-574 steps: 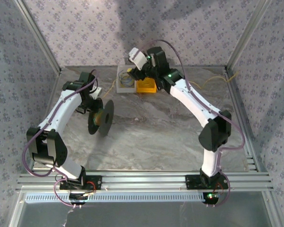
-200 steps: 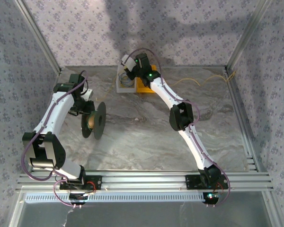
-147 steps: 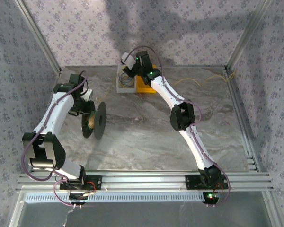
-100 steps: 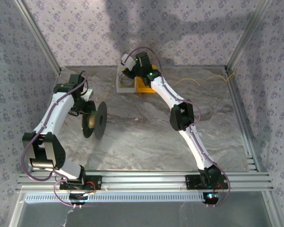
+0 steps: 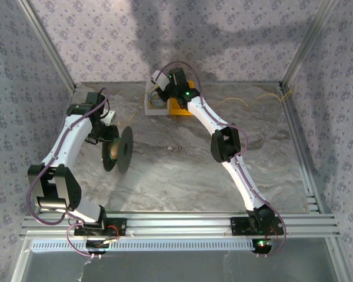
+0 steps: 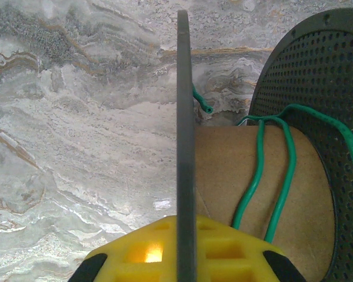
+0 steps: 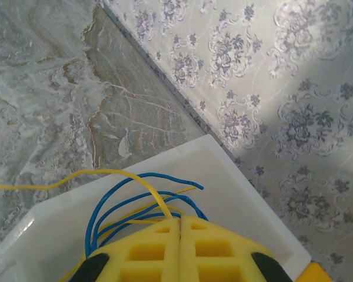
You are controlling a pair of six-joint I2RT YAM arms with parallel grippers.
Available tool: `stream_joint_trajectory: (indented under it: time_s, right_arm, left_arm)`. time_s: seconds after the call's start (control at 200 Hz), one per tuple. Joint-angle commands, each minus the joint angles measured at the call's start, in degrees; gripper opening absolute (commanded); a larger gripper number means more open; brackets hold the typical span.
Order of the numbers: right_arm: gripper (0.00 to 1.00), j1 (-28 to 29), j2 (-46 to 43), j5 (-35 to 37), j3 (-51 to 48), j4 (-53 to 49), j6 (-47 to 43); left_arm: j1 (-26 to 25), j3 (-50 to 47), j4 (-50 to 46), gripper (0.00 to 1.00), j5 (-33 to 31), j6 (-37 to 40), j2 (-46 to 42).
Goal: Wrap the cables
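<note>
The yellow wire (image 7: 76,174) comes in from the left across the marbled counter (image 7: 47,88), arches over the rim of the white tray (image 7: 247,200) and dips into the seam between the right end effector's (image 7: 179,235) yellow fingers (image 7: 147,252); those fingers are pressed together on it, with no gap between them; loops of blue wire (image 7: 159,174) lie in the tray beside the yellow strand and run toward the same seam. From above, more of the yellow wire (image 5: 260,100) trails in kinks along the far side of the counter toward the right corner post; the right end effector (image 5: 159,89) hangs over the tray (image 5: 148,107) at the far edge, close to the wallpapered wall (image 7: 270,70); a yellow bin (image 5: 180,108) sits just beside the tray. Well apart on the left, the left end effector (image 6: 185,235) clamps the thin rim of the black spool (image 6: 185,88), held on edge above the counter; green wire (image 6: 288,170) crosses its cardboard core (image 6: 223,170).
</note>
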Motion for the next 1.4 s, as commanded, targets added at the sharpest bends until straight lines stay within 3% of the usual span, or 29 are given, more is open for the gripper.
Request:
stream_joint_trajectory:
  time_s: [0.0,0.225,0.575,1.114,1.204,1.394]
  right_arm:
    - [0.00,0.34,0.91,-0.72,1.03,-1.56,-0.31]
    - [0.00,1.15,-3.76,3.36,1.52,-3.27,-4.41]
    - [0.00,3.17,-17.81,9.30,-0.10,-5.35,-13.77]
    - [0.00,9.24,-31.70,11.56,-3.90,-10.64,-25.06]
    - [0.00,10.23,-34.20,12.60,-9.71,-9.11,-26.14]
    - [0.00,11.10,-42.60,14.33,-34.00,8.36,-24.93]
  left_arm:
    - [0.11,-0.25,-0.12,0.00,0.96,-0.61,-0.74]
    - [0.11,-1.16,0.43,0.00,1.35,-0.76,-1.11]
    - [0.06,-1.90,2.21,0.00,3.14,-1.28,-1.99]
    - [0.02,-3.87,3.90,0.00,4.73,-1.04,-2.63]
    - [0.02,-4.04,4.08,0.00,4.91,-1.16,-2.61]
    - [0.07,-4.34,3.86,0.00,4.65,-0.78,-2.80]
